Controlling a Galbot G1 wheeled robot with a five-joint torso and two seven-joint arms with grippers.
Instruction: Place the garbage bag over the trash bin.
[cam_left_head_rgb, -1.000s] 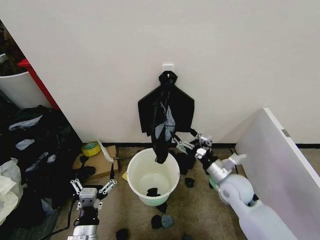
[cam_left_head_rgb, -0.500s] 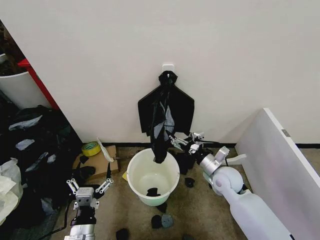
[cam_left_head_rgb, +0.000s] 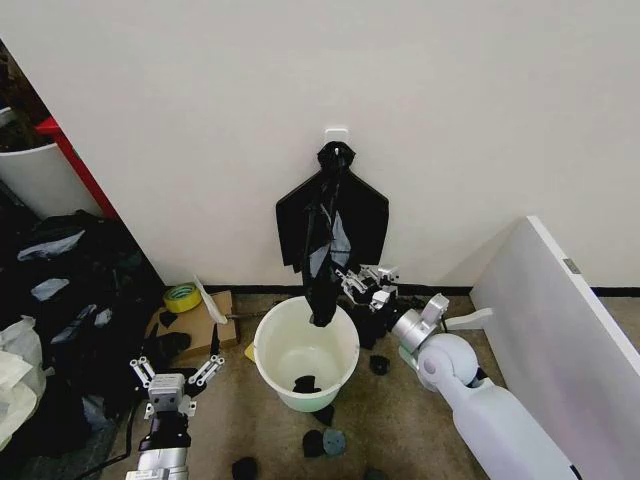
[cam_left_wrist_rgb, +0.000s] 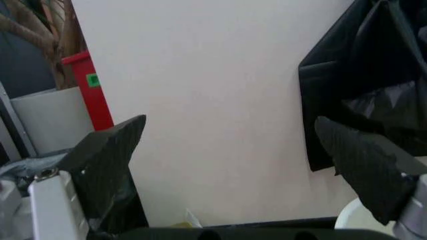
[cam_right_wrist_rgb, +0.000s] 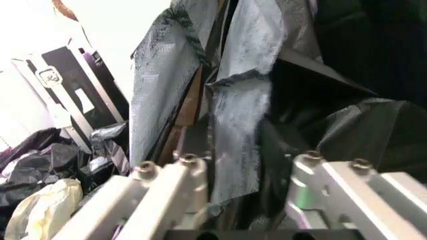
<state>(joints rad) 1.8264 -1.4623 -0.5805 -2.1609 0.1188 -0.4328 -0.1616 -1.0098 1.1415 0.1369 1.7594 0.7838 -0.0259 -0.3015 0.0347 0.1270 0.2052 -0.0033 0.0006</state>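
White wall fills the background, with one hook near its middle where a flat black bundle (cam_left_head_rgb: 332, 215) hangs knotted; from it one long strand of garbage bag (cam_left_head_rgb: 321, 268) droops, its tip reaching just inside the far rim of the single trash bin (cam_left_head_rgb: 306, 352), which stands on the brown floor below. Some dark scrap lies in the bin's bottom, and a few more scraps lie scattered on the floor beside its near side.

By my reading, the step in hand is the grasp of the bag. The right gripper (cam_left_head_rgb: 362, 283) sits just beside the hanging strand, near the bin's far right rim. In the right wrist view its fingers (cam_right_wrist_rgb: 167, 185) are closing on the glossy black plastic between them, though whether they touch the film is hard to tell. This move calls for closing on one layer only, then drawing it free of the hook.

The left gripper (cam_left_head_rgb: 176, 374) waits well above the floor, well left of the bin, fingers (cam_left_wrist_rgb: 110, 150) spread wide and empty.

One roll of tape (cam_left_head_rgb: 182, 297) lies by the wall's foot.
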